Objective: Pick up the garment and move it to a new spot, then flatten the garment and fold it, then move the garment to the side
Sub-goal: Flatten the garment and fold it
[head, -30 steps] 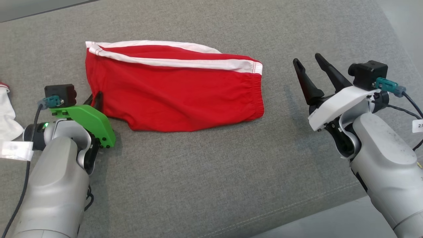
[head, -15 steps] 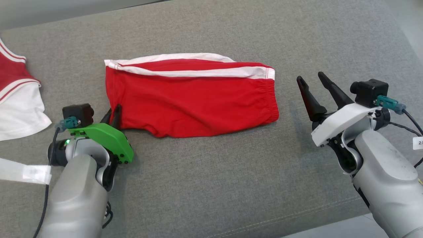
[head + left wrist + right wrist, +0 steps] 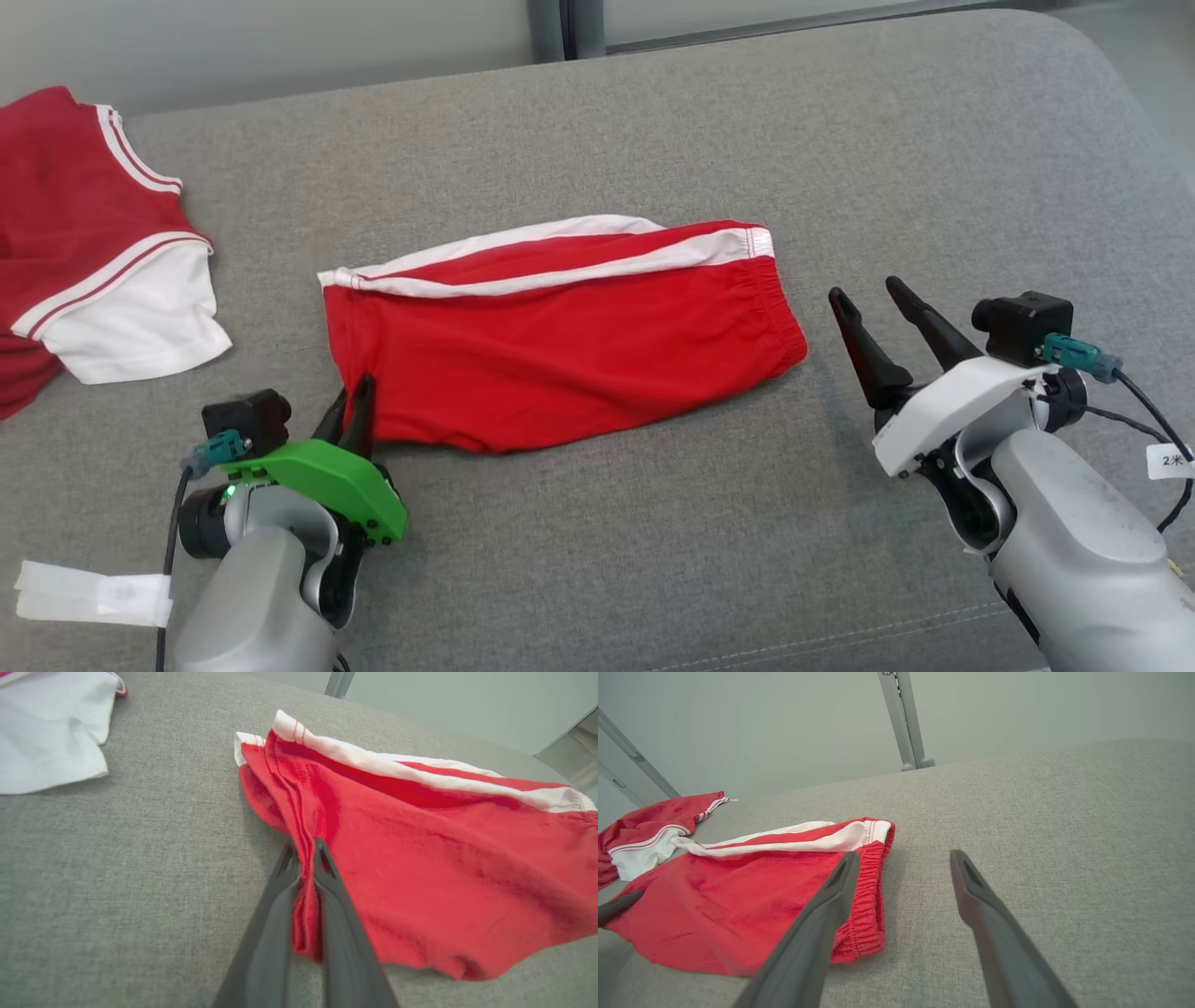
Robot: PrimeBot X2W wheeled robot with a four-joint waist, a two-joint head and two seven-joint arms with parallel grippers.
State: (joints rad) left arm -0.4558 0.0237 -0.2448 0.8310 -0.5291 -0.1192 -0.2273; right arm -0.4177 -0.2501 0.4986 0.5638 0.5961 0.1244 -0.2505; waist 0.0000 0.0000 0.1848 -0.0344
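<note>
Shifted since the earlier frame: head camera, now taking in the far edge of the couch [image 3: 653,121] and more of a red-and-white top [image 3: 84,233]; gap between the red shorts [image 3: 560,355] and the right gripper [image 3: 864,289], now narrower.
Left gripper [image 3: 353,392]: fingers nearly together, pinching the bunched near-left hem corner of the red shorts; the clamped fold is disappearing between the fingers [image 3: 271,933], which are blurring low in the left wrist view.
Red shorts: lying mid-couch, white stripe along the far edge, waistband at the right end.
Right gripper: fingers standing wide apart, gripping nothing, just beside the waistband, not touching it.
Red-and-white top: lying far left, being cut off by the frame edge.
Cable tag [image 3: 1172,460]: lettering reads "2米".
</note>
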